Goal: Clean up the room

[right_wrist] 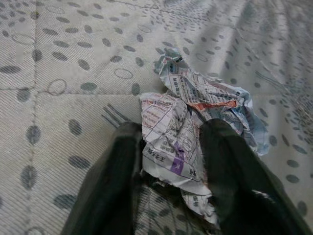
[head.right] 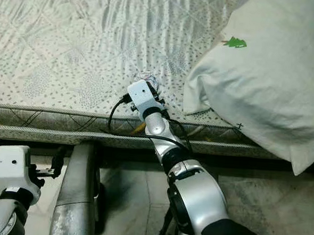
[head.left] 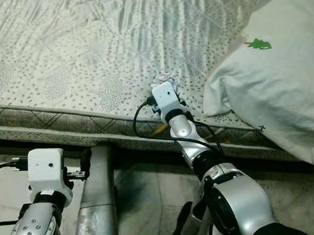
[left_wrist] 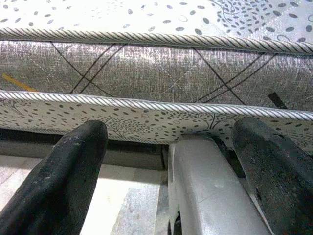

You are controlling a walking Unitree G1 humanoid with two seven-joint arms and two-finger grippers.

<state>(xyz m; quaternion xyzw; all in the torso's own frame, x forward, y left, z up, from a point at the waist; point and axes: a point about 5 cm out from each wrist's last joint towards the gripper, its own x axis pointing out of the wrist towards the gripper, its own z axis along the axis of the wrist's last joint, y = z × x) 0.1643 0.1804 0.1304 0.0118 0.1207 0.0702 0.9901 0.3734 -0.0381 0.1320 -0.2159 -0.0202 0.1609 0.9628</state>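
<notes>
On the near edge of the mattress (head.left: 97, 44), just left of a big white pillow (head.left: 279, 77) with a small green tree printed on it, lies a crumpled ball of printed paper (right_wrist: 195, 107). The right arm reaches up from below over the bed's side and its right pincer (right_wrist: 171, 147) has the wad between its two black fingers (right_wrist: 112, 181), which press against the paper on either side, so it is gripping the crumpled paper. From the head views little more than a bit of the white wad shows past the white wrist block (head.left: 168, 97). The paper carries small print, with a purple patch and a reddish strip, and it rests on the quilted, grey-spotted mattress cover.

Down on the left, the left arm hangs low beside the bed, in front of the mattress side. The left pincer (left_wrist: 171, 161) stands with its fingers (left_wrist: 58, 186) spread wide apart and nothing between them; behind the gap rises a silver metal post (head.left: 99, 199) from the floor (head.left: 152, 197), meeting the corded edge of the mattress. A black cable (head.left: 140, 127) loops from the right wrist across the mattress side.
</notes>
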